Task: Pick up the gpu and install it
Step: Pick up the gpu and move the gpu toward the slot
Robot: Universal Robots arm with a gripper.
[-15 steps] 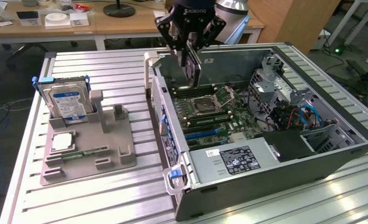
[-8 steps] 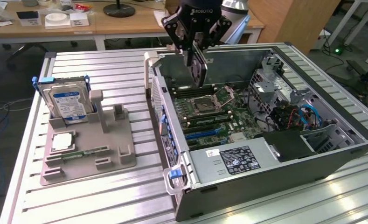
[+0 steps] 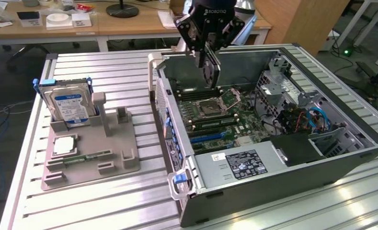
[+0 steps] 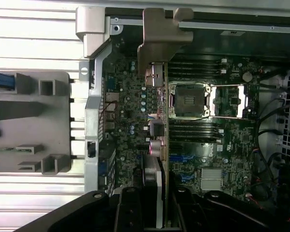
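Dark gpu [image 3: 213,74] gripped by end effector [image 3: 207,51], top edge hidden

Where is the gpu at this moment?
In the exterior view the gpu hangs on edge from the gripper, inside the top of the open computer case, over the motherboard beside the CPU socket.

One gpu [image 3: 213,76], one hard drive [image 3: 70,108], one memory stick [image 3: 88,156], one grey fixture [image 3: 112,143], one open computer case [image 3: 284,189], one pincer [image 3: 206,55].
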